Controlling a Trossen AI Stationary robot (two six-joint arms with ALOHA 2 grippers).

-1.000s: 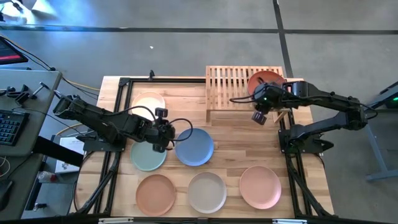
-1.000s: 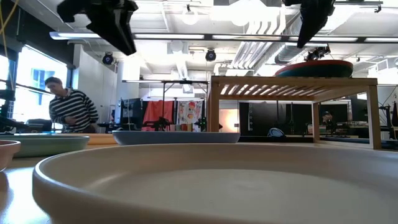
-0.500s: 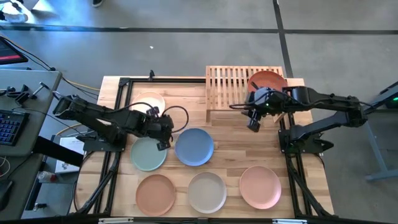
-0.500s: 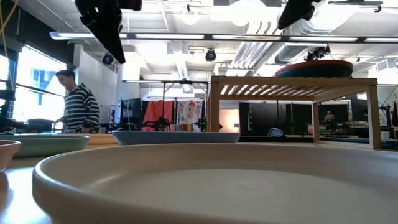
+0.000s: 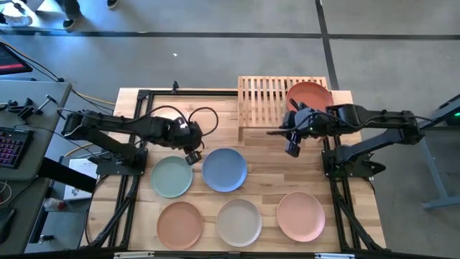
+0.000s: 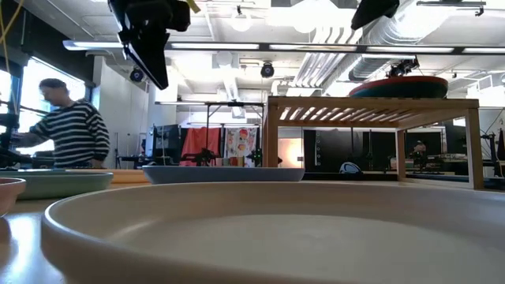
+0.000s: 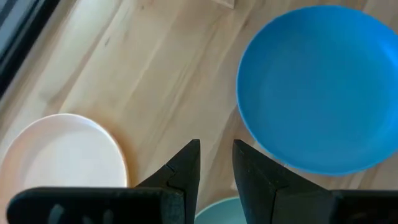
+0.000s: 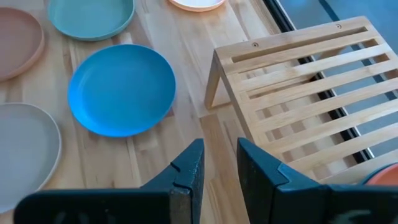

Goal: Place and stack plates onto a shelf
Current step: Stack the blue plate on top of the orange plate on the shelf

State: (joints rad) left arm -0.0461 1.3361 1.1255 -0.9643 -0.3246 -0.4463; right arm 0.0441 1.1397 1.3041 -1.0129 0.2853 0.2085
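1. At the far left, a side desk with a keyboard (image 5: 10, 147) stands beside the table (image 5: 129, 97); in the low view a person in a striped top (image 6: 67, 134) stands in the room beyond.
2. The left tool (image 5: 191, 154) hangs over bare planks between the cream plate (image 7: 62, 152), the pale green plate (image 5: 171, 177) and the blue plate (image 5: 224, 170); its fingers (image 7: 181, 169) stand close together with a narrow gap, gripping nothing.
3. Along the near edge lie the terracotta plate (image 5: 180, 224), the beige plate (image 5: 239, 221) and the pink plate (image 5: 300, 216), spaced apart, with open wood between them and the blue plate.
4. The shelf (image 5: 262, 101) sits at the table's far edge; its left slats are bare, and the red-orange plate (image 5: 309, 94) rests on its right end, seemingly atop a darker plate visible in the low view.
5. The right tool (image 5: 292, 146) hovers just in front of the shelf's right half, over open table; its fingers (image 8: 186, 171) are nearly together and hold nothing.
6. No readable writing or brand marks show anywhere.
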